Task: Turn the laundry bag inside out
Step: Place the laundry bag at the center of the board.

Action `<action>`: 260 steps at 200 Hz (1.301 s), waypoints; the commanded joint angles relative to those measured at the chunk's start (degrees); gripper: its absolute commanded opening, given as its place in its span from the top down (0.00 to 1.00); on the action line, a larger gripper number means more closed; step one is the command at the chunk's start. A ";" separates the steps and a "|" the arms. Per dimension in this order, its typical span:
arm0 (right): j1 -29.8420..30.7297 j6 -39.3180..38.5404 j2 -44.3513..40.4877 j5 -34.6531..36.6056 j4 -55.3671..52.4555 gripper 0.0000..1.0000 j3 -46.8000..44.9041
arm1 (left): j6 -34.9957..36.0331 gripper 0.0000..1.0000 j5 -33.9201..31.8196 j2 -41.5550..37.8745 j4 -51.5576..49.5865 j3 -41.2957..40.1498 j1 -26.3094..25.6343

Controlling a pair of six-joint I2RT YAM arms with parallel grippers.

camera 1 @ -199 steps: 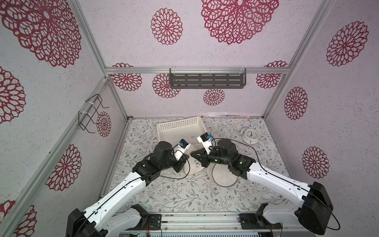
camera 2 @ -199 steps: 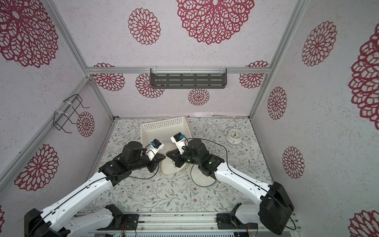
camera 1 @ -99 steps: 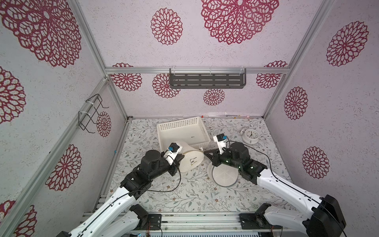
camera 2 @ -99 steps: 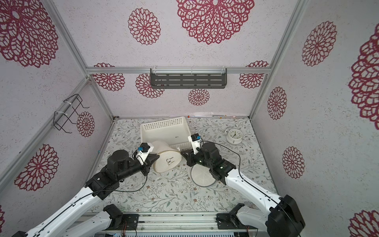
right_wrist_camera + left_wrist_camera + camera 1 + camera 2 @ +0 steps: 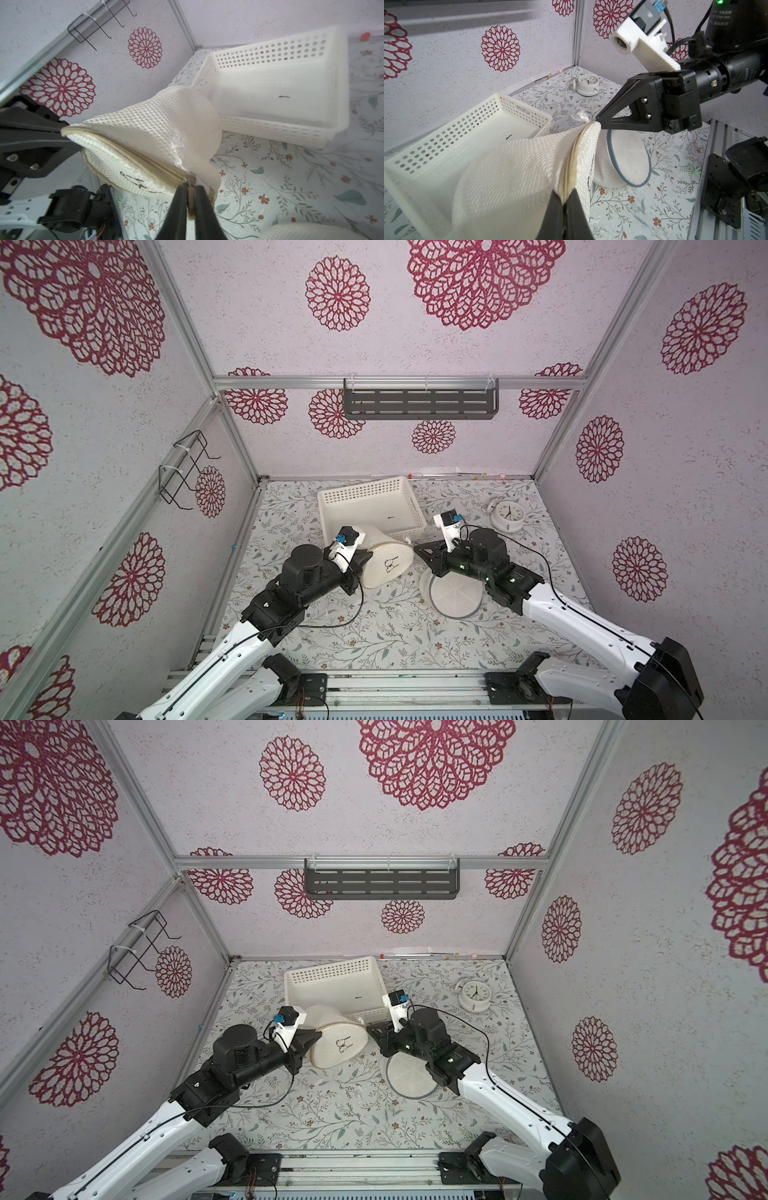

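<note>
The laundry bag (image 5: 388,568) (image 5: 338,1044) is a white mesh pouch with a beige zipper seam, hanging stretched just above the floral table in front of the basket. My left gripper (image 5: 365,559) (image 5: 316,1039) (image 5: 565,200) is shut on the seam at one end of the bag (image 5: 512,176). At the opposite end, my right gripper (image 5: 415,546) (image 5: 368,1029) (image 5: 191,186) pinches the beige zipper-end tab of the bag (image 5: 149,128); in the left wrist view its tip (image 5: 598,121) meets that corner.
A white perforated basket (image 5: 365,493) sits behind the bag, nearly touching it. A round mesh piece with a blue-grey rim (image 5: 455,597) lies under the right arm. A white alarm clock (image 5: 508,514) stands at the back right. A grey shelf (image 5: 419,404) and a wire rack (image 5: 185,468) hang on the walls.
Both grippers were close together a second ago. They have drawn apart sideways, and the bag is now pulled out lengthwise between them.
</note>
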 commanded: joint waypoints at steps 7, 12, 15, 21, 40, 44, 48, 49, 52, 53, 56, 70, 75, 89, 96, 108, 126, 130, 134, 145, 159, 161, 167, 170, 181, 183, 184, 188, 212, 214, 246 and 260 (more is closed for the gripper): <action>-1.05 -1.21 -3.54 -0.96 3.85 0.33 0.00 | -7.25 1.00 6.07 1.52 3.94 0.58 0.07; -1.05 -1.77 -4.08 -1.20 4.28 0.29 -0.38 | -9.04 1.00 7.64 2.02 4.79 0.19 0.08; -1.04 -2.09 -4.41 -1.45 4.68 0.27 -0.63 | -10.03 1.00 8.34 2.32 5.42 -0.14 0.05; -1.03 -2.77 -4.92 -1.80 5.22 0.23 -1.47 | -12.33 1.00 9.50 2.66 7.05 -1.09 0.14; -1.13 -4.22 -5.81 -3.81 7.10 0.03 -5.22 | -18.99 1.00 12.06 3.07 15.15 -5.07 0.27; -1.14 -4.44 -5.74 -4.42 7.54 0.01 -6.01 | -20.30 1.00 12.50 3.19 17.02 -5.87 0.40; -1.14 -4.69 -5.59 -4.96 8.00 0.01 -6.83 | -21.49 1.00 13.12 3.36 18.53 -6.53 0.55; -1.14 -4.72 -5.55 -5.09 8.08 0.01 -7.04 | -21.81 1.00 13.27 3.44 18.88 -6.64 0.57; -1.14 -4.82 -5.38 -5.28 8.41 0.01 -7.57 | -22.65 1.00 13.62 3.61 19.82 -7.06 0.68; -1.10 -4.83 -5.36 -5.30 8.42 0.01 -7.71 | -22.92 1.00 13.79 3.65 20.10 -7.17 0.72; -1.14 -4.83 -5.08 -5.31 8.62 0.01 -8.10 | -23.56 1.00 14.11 3.89 21.03 -7.48 0.84; -1.14 -4.82 -4.04 -5.50 9.54 0.01 -9.45 | -25.64 1.00 15.88 4.94 23.40 -8.27 1.44; -1.19 -4.75 -3.74 -5.58 9.71 0.01 -9.67 | -26.14 1.00 16.48 5.29 24.02 -8.47 1.63; -1.23 -4.49 -3.49 -6.20 10.27 0.05 -9.79 | -27.25 1.00 17.94 5.71 25.09 -9.28 2.69; -1.23 -4.27 -3.50 -6.72 10.52 0.07 -9.75 | -27.69 1.00 18.40 5.79 25.28 -9.78 3.31; -1.23 -3.89 -3.60 -7.73 10.98 0.11 -9.49 | -28.49 1.00 18.52 5.84 25.21 -10.95 4.75; -1.23 -3.45 -2.54 -9.77 10.91 0.22 -8.39 | -30.82 1.00 18.81 5.97 25.13 -13.01 7.07; -1.23 -3.36 -2.09 -10.25 10.80 0.25 -8.04 | -31.26 1.00 18.58 5.97 25.13 -13.42 7.38; -1.16 -3.27 -1.56 -10.80 10.75 0.28 -7.74 | -31.59 1.00 18.30 5.97 25.06 -13.93 7.76; -1.07 -2.97 -0.03 -12.06 10.91 0.35 -6.93 | -32.15 1.00 17.56 5.92 24.99 -15.02 8.32; -0.81 -2.23 1.96 -12.39 11.39 0.49 -6.08 | -31.99 1.00 16.02 5.89 23.60 -15.53 8.67; -0.80 -2.18 2.24 -12.36 11.41 0.51 -5.98 | -31.92 1.00 15.85 5.93 23.44 -15.58 8.68; -0.66 -2.03 3.18 -12.28 11.53 0.57 -5.50 | -31.55 1.00 15.15 6.04 22.56 -15.56 8.75; -0.55 -1.96 3.71 -12.15 11.50 0.59 -5.25 | -31.33 1.00 14.77 6.06 21.91 -15.47 8.69; 0.01 -1.54 5.89 -11.38 11.75 0.63 -4.43 | -30.35 1.00 12.75 6.23 19.50 -15.07 8.70; 0.11 -1.46 6.26 -11.21 11.80 0.63 -4.25 | -30.24 1.00 12.37 6.23 18.94 -14.98 8.70; 0.15 -1.39 6.57 -11.07 11.83 0.63 -4.17 | -30.14 1.00 12.15 6.28 18.78 -14.95 8.69; 0.41 -1.13 7.45 -10.72 11.98 0.64 -3.92 | -29.81 1.00 11.36 6.32 17.79 -14.77 8.68; 1.75 0.30 13.19 -7.79 12.66 0.69 -2.60 | -29.18 1.00 6.23 6.78 12.37 -13.86 8.75; 1.82 0.45 13.55 -7.38 12.71 0.69 -2.61 | -29.24 1.00 5.73 6.83 12.02 -13.84 8.69; 2.17 0.69 20.04 0.42 12.72 0.70 -1.38 | -31.24 1.00 0.11 9.59 9.64 -13.82 8.68; 3.47 -0.04 22.64 2.59 12.59 0.66 -0.52 | -32.25 0.95 -1.03 11.48 11.06 -14.88 8.59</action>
